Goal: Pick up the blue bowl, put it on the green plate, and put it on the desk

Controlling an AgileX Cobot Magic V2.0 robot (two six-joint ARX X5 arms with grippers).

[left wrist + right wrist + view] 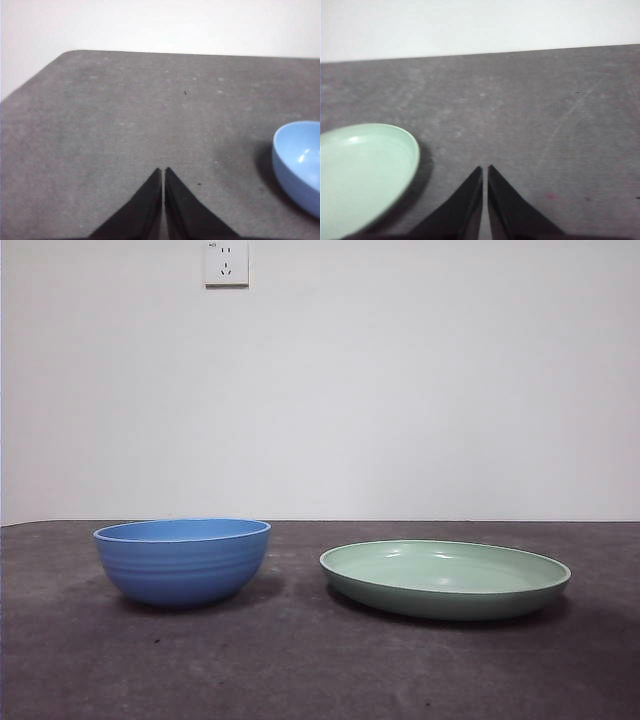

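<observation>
On the tabletop (300, 660) you have the blue bowl (183, 560) and the green plate (445, 578) standing side by side, near each other but not touching, with a strip of bare surface between them. The bowl is upright with its opening upward, and nothing is inside it as far as its visible part shows. The plate lies flat and its inside looks bare, so you can judge that the task has not begun: the bowl is not yet on the plate.

Neither arm appears in the front view, so both seem to wait above or behind. The left gripper (163, 171) hangs over bare tabletop with its jaws pressed together, only a thin line between them, and it grasps nothing. The bowl shows at the edge of its view, so this arm is the closer one to it. The right gripper (485, 169) is also clenched on nothing, and it has the plate just beside it.

This layout probably serves you well: the left arm can take the bowl, and the plate stays free to receive it. You must first open the jaws. The rim of the bowl is thin, so a grasp over the wall is likely the best choice.
</observation>
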